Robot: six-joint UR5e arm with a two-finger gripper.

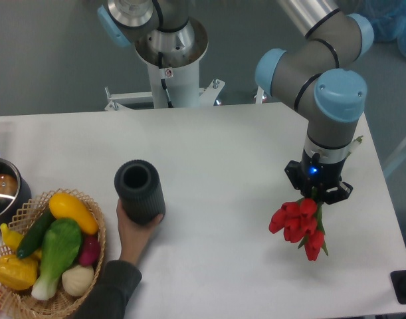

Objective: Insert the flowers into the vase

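Observation:
The flowers are a bunch of red tulips with green leaves at the right of the table, blooms pointing toward the camera. My gripper stands directly over their stem end, and its fingers are hidden under the wrist. The bunch is held in the air above the table. The vase is a dark grey ribbed cylinder, tilted with its round mouth toward the camera, left of centre and well apart from the flowers. A person's hand holds it from below.
A wicker basket with yellow, green and purple vegetables sits at the front left. A metal pot with a blue handle stands at the left edge. The robot's base is behind the table. The person's sleeved arm comes in from the front.

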